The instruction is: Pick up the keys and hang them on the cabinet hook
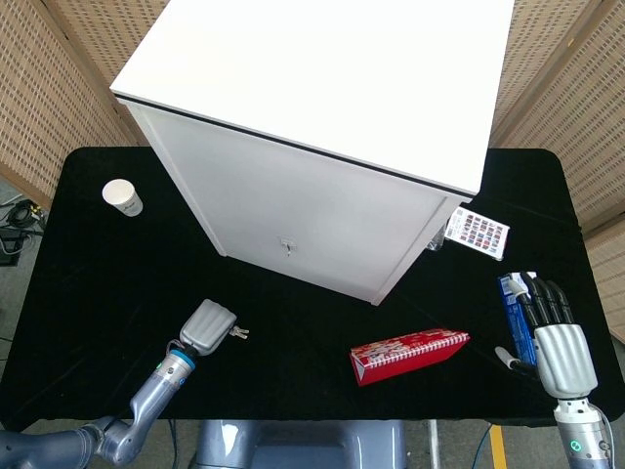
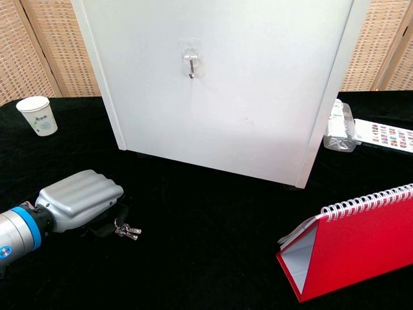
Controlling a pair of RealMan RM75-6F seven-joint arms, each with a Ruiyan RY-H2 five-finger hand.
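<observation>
Under the left robot hand (image 2: 80, 200), curled fingers hide any grip on the keys (image 2: 128, 230)

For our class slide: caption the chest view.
Left robot hand over small metal keys below white cabinet's hook.

The left hand (image 2: 80, 199) lies low at the table's near left, knuckles up and fingers curled under (what they close on is hidden), its blue-ringed wrist (image 2: 26, 226) trailing back to a grey forearm. The right hand (image 1: 557, 337) hovers at the far right edge, fingers extended and slightly apart.
</observation>
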